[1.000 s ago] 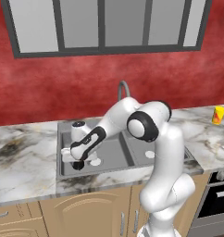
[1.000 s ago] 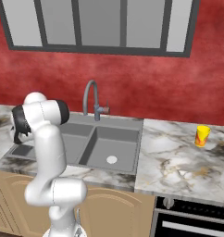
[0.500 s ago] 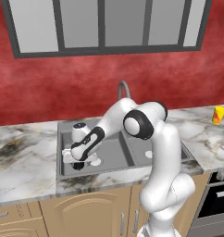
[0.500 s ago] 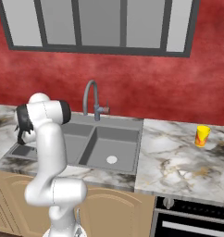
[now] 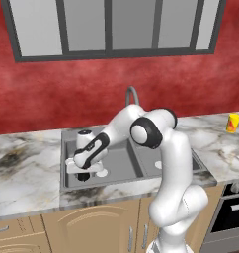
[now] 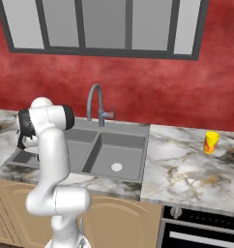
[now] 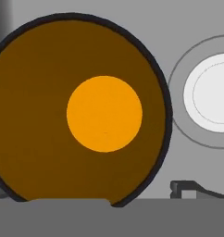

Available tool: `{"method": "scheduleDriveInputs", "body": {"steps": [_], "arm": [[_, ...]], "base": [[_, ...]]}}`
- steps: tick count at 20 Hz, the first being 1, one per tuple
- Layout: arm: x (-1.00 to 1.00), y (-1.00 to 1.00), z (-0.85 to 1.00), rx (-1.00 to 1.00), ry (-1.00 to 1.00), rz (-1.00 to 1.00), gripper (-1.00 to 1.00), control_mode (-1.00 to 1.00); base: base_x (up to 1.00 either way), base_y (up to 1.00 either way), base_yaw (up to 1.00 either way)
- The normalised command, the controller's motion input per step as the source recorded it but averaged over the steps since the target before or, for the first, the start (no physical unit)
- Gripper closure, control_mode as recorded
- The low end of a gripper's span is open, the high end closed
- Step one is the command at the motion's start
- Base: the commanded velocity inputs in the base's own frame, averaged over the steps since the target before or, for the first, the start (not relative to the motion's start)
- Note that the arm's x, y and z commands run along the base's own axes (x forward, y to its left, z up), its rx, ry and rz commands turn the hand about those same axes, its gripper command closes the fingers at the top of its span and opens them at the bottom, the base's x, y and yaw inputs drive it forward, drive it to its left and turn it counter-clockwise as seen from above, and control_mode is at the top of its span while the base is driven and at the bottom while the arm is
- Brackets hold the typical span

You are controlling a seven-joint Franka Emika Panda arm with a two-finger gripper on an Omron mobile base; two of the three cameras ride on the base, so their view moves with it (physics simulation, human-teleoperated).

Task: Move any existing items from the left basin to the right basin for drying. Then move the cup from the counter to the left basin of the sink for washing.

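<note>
Wide-open gripper (image 5: 83,174) directly above the jar (image 7: 81,111) in the left basin (image 5: 121,165) (yellow cup (image 6: 211,142) far right).

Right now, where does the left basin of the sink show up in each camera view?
Left base view: the left basin sits centre-left, in front of the faucet.
Right base view: lower left, partly behind the arm, left of the faucet.
Hand view: its grey floor surrounds the jar.
Shared landmark: the faucet, in both base views.

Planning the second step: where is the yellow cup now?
The yellow cup stands on the marble counter, right of the sink.
</note>
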Motion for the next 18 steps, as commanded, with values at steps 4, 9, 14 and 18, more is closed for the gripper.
{"method": "scheduleDriveInputs", "body": {"steps": [4,9,14,18], "arm": [[0.03,0.14,-0.07,0.0,0.05,0.0,-1.0,-1.0],[0.0,0.06,-0.01,0.0,0.01,-0.02,-1.0,-1.0],[0.0,0.14,0.0,-0.02,0.01,-0.04,-1.0,-1.0],[0.0,0.23,0.0,-0.05,0.03,-0.05,-1.0,-1.0]], "base": [[0.0,0.0,0.0],[0.0,0.0,0.0],[0.0,0.0,0.0],[0.0,0.0,0.0]]}}
